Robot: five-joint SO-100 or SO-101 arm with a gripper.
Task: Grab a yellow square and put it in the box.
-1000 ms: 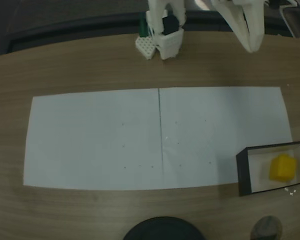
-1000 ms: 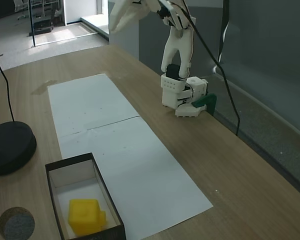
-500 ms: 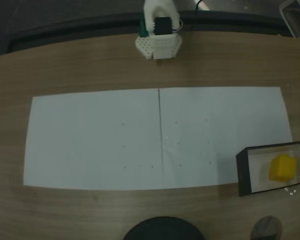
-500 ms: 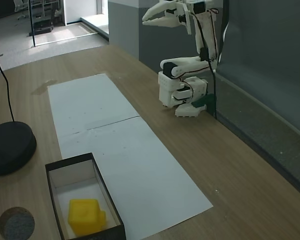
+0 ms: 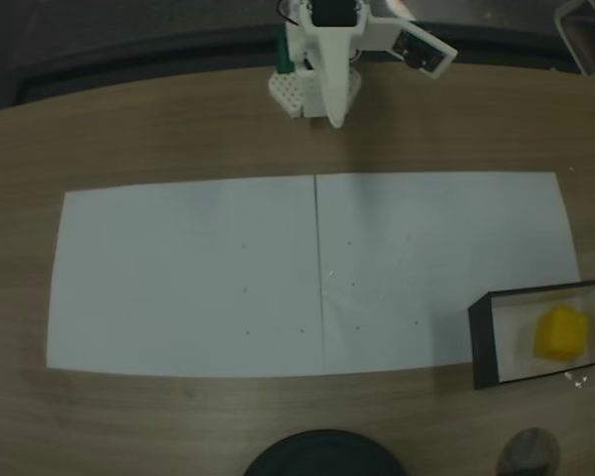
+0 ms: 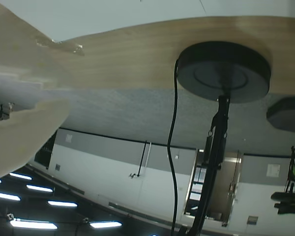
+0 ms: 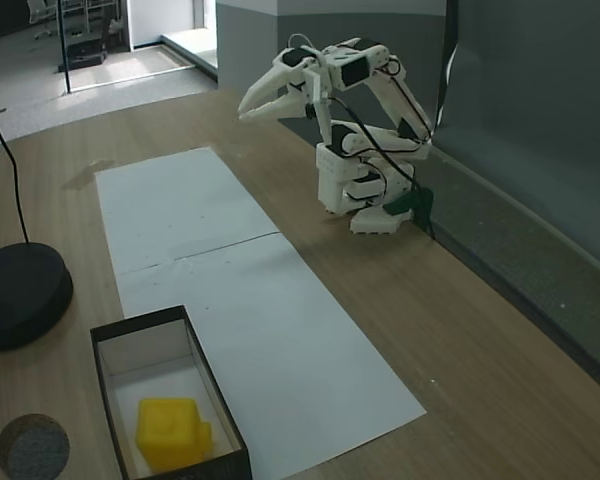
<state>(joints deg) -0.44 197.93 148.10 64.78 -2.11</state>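
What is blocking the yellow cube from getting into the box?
Nothing: the yellow cube already lies inside the box. The claw hangs far off by the arm's base, with just flat white paper on the table between them.

My wooden table (image 7: 500, 360) is carrying two white paper sheets (image 7: 240, 290) laid end to end, the box (image 7: 216, 428) sitting at one end (partly on paper), a round black base (image 7: 20, 295), and my arm's mount (image 7: 365, 190).
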